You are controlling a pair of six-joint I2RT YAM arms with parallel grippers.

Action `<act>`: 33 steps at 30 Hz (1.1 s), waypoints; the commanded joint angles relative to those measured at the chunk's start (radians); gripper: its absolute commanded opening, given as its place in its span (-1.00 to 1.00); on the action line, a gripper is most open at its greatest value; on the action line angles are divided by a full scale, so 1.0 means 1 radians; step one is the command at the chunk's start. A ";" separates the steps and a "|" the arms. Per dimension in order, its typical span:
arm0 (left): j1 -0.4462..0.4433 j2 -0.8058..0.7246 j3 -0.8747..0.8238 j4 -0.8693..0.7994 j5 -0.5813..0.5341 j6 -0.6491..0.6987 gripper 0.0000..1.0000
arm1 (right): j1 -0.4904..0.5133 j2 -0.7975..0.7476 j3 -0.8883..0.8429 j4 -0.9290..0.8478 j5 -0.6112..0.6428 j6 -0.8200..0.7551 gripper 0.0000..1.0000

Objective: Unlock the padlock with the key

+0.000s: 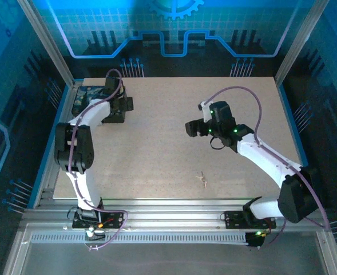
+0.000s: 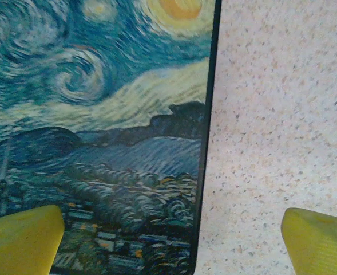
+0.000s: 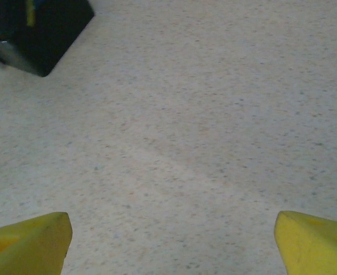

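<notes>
overhead view dim and bluish, wrist views soft.

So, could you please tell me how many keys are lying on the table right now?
1. The tiny thin silvery metal key lies on the speckled beige table, near its front edge, right of centre. Another could lie hidden out of sight.

You'll find the tiny silvery metal key (image 1: 202, 179) too small to make out; the white left arm (image 1: 91, 112) hides most of the dark painted-lid box (image 1: 83, 95).
</notes>
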 commanded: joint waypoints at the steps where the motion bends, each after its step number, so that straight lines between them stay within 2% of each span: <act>1: -0.015 0.035 0.041 -0.044 -0.090 0.067 0.96 | 0.053 -0.039 0.048 -0.037 -0.010 0.034 0.83; 5: -0.028 0.064 0.035 -0.047 -0.093 0.095 0.94 | 0.094 -0.043 0.067 -0.050 -0.021 0.031 0.81; 9: -0.039 0.084 0.030 -0.066 -0.055 0.101 0.79 | 0.108 -0.041 0.071 -0.056 -0.042 0.040 0.78; 14: -0.100 0.084 0.021 -0.092 -0.042 0.113 0.66 | 0.106 -0.047 0.054 -0.063 -0.025 0.052 0.75; 17: -0.144 0.066 -0.003 -0.092 -0.022 0.074 0.58 | 0.098 -0.048 0.047 -0.072 -0.019 0.058 0.74; 23: -0.257 0.059 -0.039 -0.122 -0.032 0.019 0.53 | 0.029 -0.073 0.017 -0.080 -0.053 0.086 0.71; 26: -0.280 0.038 -0.047 -0.125 0.052 -0.049 0.48 | -0.015 -0.093 0.001 -0.092 -0.070 0.092 0.69; 29: -0.340 0.042 -0.023 -0.143 0.091 -0.089 0.46 | -0.062 -0.114 -0.022 -0.087 -0.092 0.105 0.69; 33: -0.425 0.053 -0.031 -0.118 0.182 -0.209 0.44 | -0.120 -0.137 -0.056 -0.077 -0.113 0.124 0.67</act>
